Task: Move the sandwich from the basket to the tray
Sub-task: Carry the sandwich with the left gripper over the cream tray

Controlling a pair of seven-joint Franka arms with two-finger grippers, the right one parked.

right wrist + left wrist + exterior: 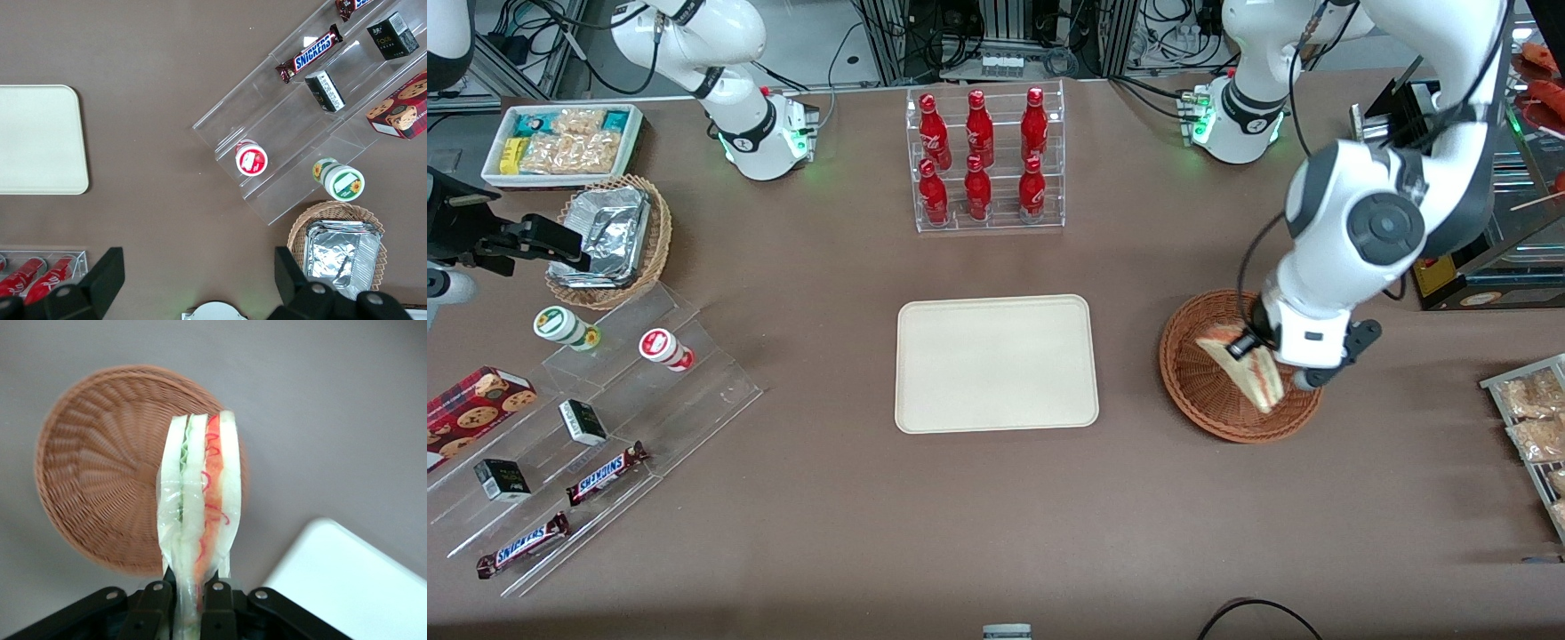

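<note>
The sandwich point(1249, 369) point(199, 495), a clear-wrapped wedge of white bread with red and green filling, hangs lifted above the basket. My left gripper point(1247, 345) point(189, 588) is shut on its narrow end, one finger on each bread face. Below it sits the round reddish-brown wicker basket point(1199, 382) point(93, 470), with nothing else showing in it. The cream rectangular tray point(996, 363) point(353, 583) point(37, 140) lies flat and bare at the table's middle, beside the basket toward the parked arm's end.
A clear rack of red bottles point(985, 158) stands farther from the front camera than the tray. A stepped acrylic stand point(587, 427) with snacks, a tan basket of foil containers point(609, 240) and a white bin point(560, 142) lie toward the parked arm's end. Snack packets point(1534, 418) lie past the basket.
</note>
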